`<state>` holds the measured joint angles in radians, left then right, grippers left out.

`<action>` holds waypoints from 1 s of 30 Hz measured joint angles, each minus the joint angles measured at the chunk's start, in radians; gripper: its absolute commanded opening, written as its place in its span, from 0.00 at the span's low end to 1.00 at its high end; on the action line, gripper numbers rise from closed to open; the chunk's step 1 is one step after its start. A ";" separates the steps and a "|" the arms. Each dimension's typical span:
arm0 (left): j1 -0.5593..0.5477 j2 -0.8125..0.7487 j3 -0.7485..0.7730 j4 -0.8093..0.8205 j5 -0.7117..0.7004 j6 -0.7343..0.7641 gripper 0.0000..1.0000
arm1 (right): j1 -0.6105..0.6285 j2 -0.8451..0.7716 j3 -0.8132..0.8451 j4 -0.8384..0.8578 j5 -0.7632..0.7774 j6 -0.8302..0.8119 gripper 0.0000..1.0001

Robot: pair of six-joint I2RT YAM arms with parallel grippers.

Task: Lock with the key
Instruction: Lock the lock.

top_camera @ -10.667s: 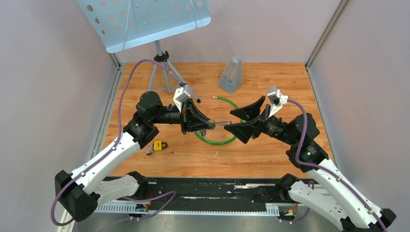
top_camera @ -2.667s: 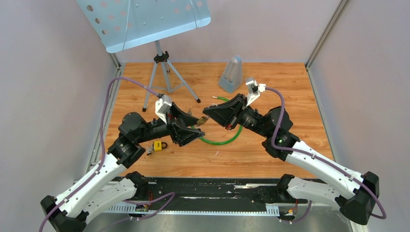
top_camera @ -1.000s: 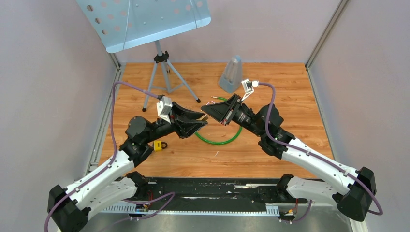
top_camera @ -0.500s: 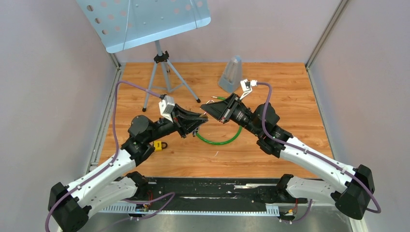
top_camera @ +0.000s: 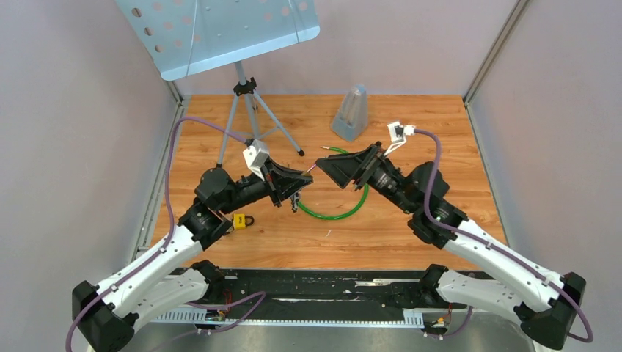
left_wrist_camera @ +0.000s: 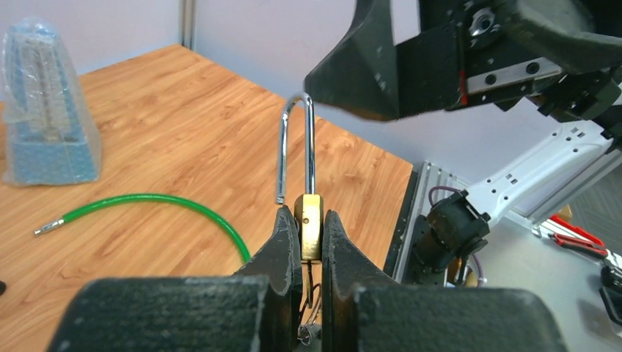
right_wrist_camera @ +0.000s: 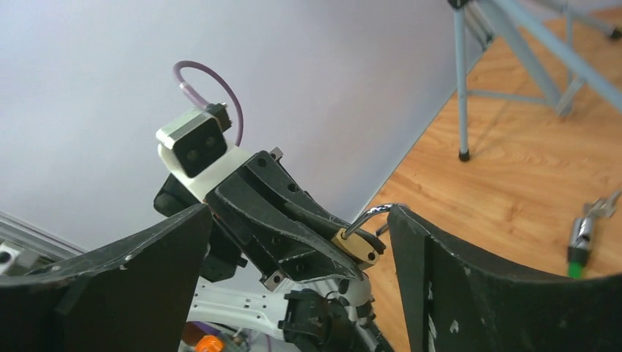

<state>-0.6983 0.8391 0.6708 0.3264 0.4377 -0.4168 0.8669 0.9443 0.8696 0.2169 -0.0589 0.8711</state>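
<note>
My left gripper point(top_camera: 299, 183) is shut on the body of a brass padlock point(left_wrist_camera: 309, 226) and holds it above the table. The steel shackle point(left_wrist_camera: 295, 139) stands open, with one leg free of the body. A key point(left_wrist_camera: 312, 282) on a wire ring hangs from the underside of the lock between the fingers. My right gripper point(top_camera: 330, 163) is open and empty, its jaws wide apart, just right of the shackle's tip. In the right wrist view the padlock point(right_wrist_camera: 357, 246) sits close to my right-hand finger point(right_wrist_camera: 440, 279).
A second, yellow padlock point(top_camera: 239, 221) lies on the wood near the left arm. A green cable loop point(top_camera: 334, 213) lies under the grippers. A wrapped metronome point(top_camera: 350, 111) stands at the back. A music stand point(top_camera: 220, 29) on a tripod point(top_camera: 248, 117) is back left.
My right gripper has drawn back to the right, a little away from the padlock. My left gripper has turned slightly with the padlock still held; the key now hangs below it.
</note>
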 measured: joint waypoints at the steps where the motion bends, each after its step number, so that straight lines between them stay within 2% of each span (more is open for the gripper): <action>1: 0.000 -0.001 0.014 -0.026 0.006 0.001 0.00 | -0.004 -0.027 0.000 -0.005 0.000 -0.039 0.89; 7: 0.000 0.000 0.149 -0.217 0.108 0.033 0.00 | -0.035 -0.140 0.011 -0.085 -0.073 -0.336 0.69; 13: 0.000 0.002 0.234 -0.365 0.253 0.086 0.00 | -0.037 -0.150 0.074 -0.238 -0.213 -0.561 0.46; 19: 0.000 0.023 0.246 -0.435 0.383 0.116 0.00 | -0.038 -0.154 0.085 -0.329 -0.351 -0.676 0.36; 24: 0.000 0.051 0.270 -0.465 0.460 0.130 0.00 | -0.038 -0.137 0.103 -0.388 -0.472 -0.734 0.34; 26: 0.000 0.053 0.271 -0.465 0.475 0.133 0.00 | -0.038 -0.125 0.111 -0.404 -0.503 -0.743 0.27; 29: 0.000 0.053 0.271 -0.467 0.490 0.136 0.00 | -0.038 -0.110 0.113 -0.417 -0.535 -0.754 0.03; 30: 0.000 0.053 0.271 -0.466 0.495 0.137 0.00 | -0.038 -0.106 0.113 -0.423 -0.544 -0.755 0.00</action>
<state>-0.6983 0.8917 0.9417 -0.1398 0.9329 -0.2802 0.8288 0.8379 0.9829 -0.2062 -0.6025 0.1158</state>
